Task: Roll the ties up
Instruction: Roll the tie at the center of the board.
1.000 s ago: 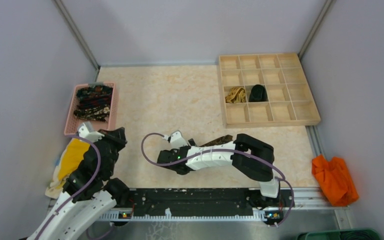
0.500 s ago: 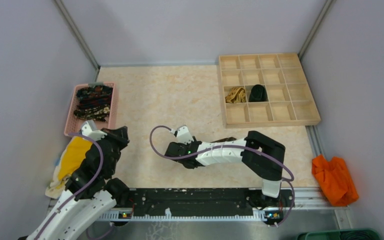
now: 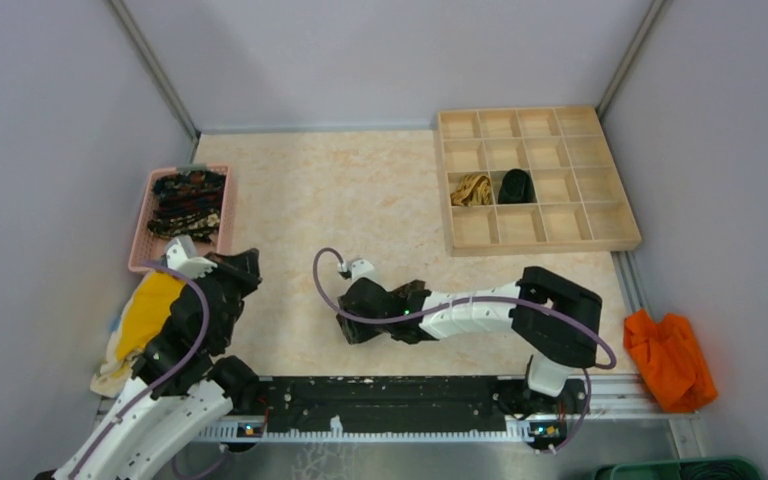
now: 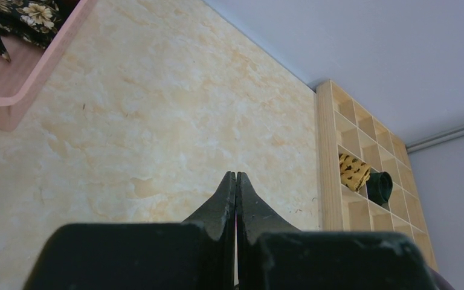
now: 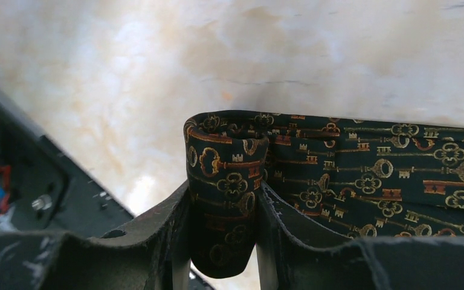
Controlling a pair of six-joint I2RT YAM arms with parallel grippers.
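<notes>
Right jaws pinch the tie's folded end; grip firmly and wind evenly, flat along the bench. Left jaws closed, empty.

The table is lit brightly and evenly from overhead; shadows are kept soft, its surface blurred in the right wrist view
</notes>
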